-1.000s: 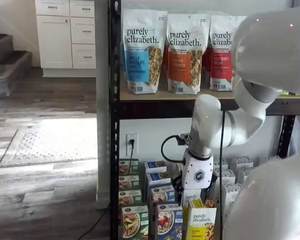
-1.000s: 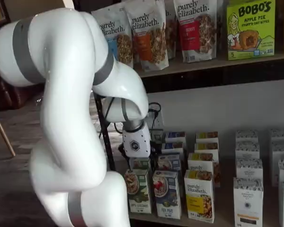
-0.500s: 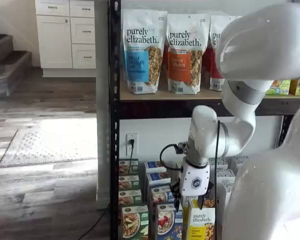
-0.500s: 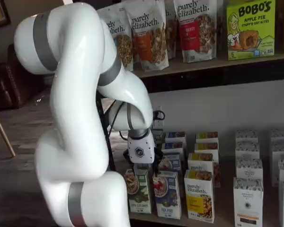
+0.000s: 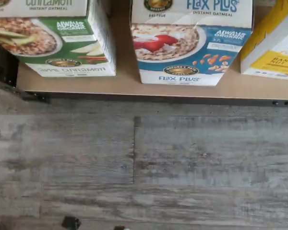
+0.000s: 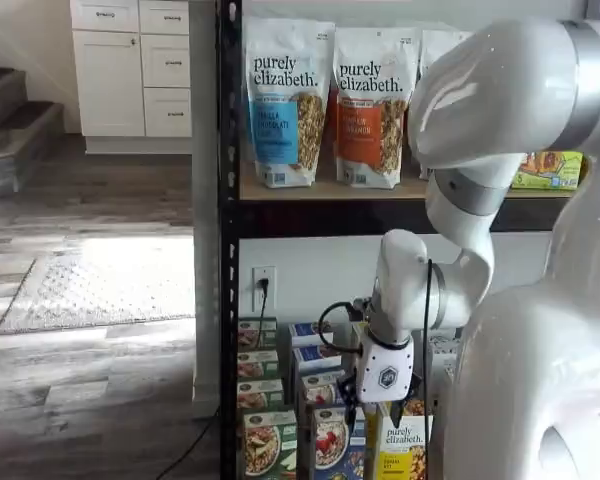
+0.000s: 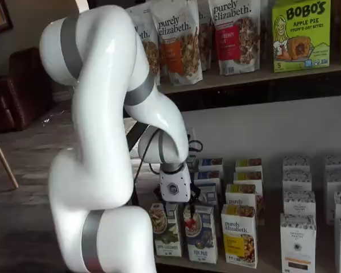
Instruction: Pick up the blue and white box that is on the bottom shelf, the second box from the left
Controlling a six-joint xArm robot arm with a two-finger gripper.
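The white arm (image 7: 102,142) was seen filling about a third of both shelf views, folded down in front of the black steel-framed rack (image 6: 226,250). On the tan wooden tier (image 6: 310,192) above the bottom shelf (image 5: 134,88), upright "purely elizabeth" pouches (image 6: 285,100) were noted, with a green "BOBO'S" carton (image 7: 300,34) further along the same tier. The bottom shelf was recorded as stocked with rows of small cartons running front to back. The blue and white box (image 5: 191,40) was found at the front edge of the bottom shelf, upright, printed "FLAX PLUS" with a bowl of cereal and red berries; it also showed in both shelf views (image 7: 200,233) (image 6: 338,445). Relative to that box, a green carton (image 5: 53,38) was logged just beside it on one side and a yellow-and-white carton (image 5: 273,48) just beside it on the other, a narrow gap being visible on each side. The gripper (image 7: 179,206) was observed with its white body directly above and slightly in front of the blue and white box, not touching it as far as could be judged. The fingers were largely hidden against the cartons; the jaws were taken as standing at their widest, with nothing held. Grey wood-grain floor (image 5: 144,167) was recorded in front of the shelf edge in the wrist view.
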